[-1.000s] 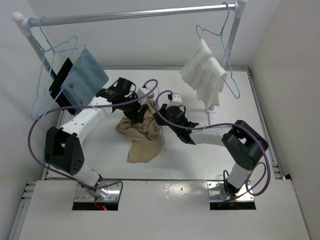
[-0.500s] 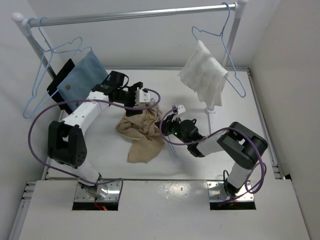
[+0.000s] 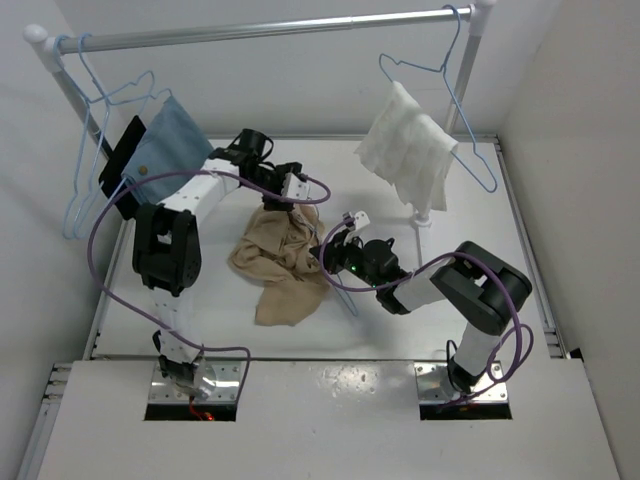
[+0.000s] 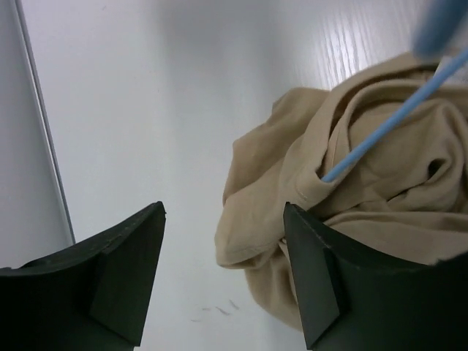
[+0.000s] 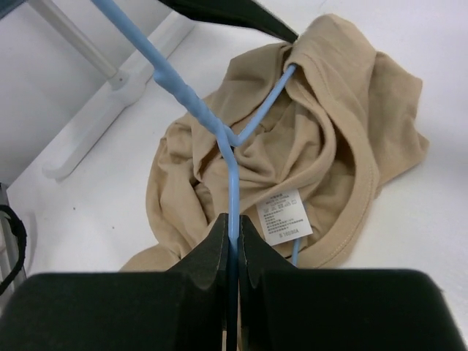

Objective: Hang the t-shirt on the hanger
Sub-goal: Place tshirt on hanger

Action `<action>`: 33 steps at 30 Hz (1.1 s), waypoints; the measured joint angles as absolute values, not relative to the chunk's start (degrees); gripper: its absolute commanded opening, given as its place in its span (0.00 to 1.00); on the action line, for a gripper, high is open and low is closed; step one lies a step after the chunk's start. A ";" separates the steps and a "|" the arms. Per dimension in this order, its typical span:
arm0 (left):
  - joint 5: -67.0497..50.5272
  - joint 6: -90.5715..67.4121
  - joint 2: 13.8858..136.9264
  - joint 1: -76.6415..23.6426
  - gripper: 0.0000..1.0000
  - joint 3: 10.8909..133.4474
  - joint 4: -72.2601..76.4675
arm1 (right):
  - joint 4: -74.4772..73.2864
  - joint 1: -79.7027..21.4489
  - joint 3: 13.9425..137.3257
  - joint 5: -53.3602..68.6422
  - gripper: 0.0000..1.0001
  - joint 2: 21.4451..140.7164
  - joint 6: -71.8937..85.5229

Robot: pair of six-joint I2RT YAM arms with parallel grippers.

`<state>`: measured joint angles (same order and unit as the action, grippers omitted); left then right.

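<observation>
The tan t-shirt (image 3: 280, 262) lies crumpled on the white table, its neck label (image 5: 284, 217) facing up. My right gripper (image 3: 328, 255) sits at the shirt's right edge, shut on the pale-blue wire of the hanger (image 5: 232, 168). One arm of that hanger runs into a fold of the t-shirt (image 5: 329, 110). The hanger's wire (image 3: 345, 298) also shows beside the shirt in the top view. My left gripper (image 3: 297, 200) hovers at the shirt's far edge. It (image 4: 224, 208) stands open with table and the t-shirt's edge between its fingers, and the rest of the t-shirt (image 4: 365, 146) and the hanger wire (image 4: 395, 121) lie just to its right.
A metal rail (image 3: 270, 30) spans the back. At its left hang empty blue hangers (image 3: 95, 150) and a blue cloth (image 3: 165, 150). At its right hangs a white cloth (image 3: 405, 150) on a hanger. The rail's right post base (image 3: 420, 215) stands on the table behind my right arm.
My left gripper swung to the shirt's far edge; its jaws spread wide, then narrowed a little. My right gripper dropped nearer with the hanger, then held still. The white cloth's hanger swayed.
</observation>
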<state>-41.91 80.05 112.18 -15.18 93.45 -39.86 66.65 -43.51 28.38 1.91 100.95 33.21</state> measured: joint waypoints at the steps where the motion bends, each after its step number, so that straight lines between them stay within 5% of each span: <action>1: -41.45 82.41 113.03 -15.14 0.71 94.63 -41.54 | 66.89 -43.33 28.38 2.13 0.00 100.95 33.19; 14: -37.12 100.33 121.84 -14.26 0.70 100.95 -60.38 | 66.50 -42.85 30.94 5.06 0.00 100.73 32.97; 15: -37.08 100.77 121.93 -14.26 0.65 101.47 -60.88 | 66.37 -42.81 31.18 5.15 0.00 100.71 32.97; 19: -36.69 102.13 121.95 -14.61 0.00 101.62 -61.89 | 65.71 -42.83 31.64 6.50 0.00 100.66 32.73; 23: -35.75 103.96 122.02 -15.03 0.03 101.62 -62.87 | 64.55 -42.39 31.64 6.76 0.00 100.42 32.10; 29: -38.63 103.74 121.73 -15.00 0.32 101.62 -65.34 | 64.10 -42.63 31.75 7.79 0.00 100.14 31.03; 33: -41.10 103.88 120.11 -15.40 0.30 101.08 -68.58 | 63.99 -42.89 32.67 8.12 0.00 100.14 30.20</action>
<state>-41.10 103.88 120.11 -15.40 101.08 -68.58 63.99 -42.89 32.67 8.12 100.14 30.20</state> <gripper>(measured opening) 0.319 0.023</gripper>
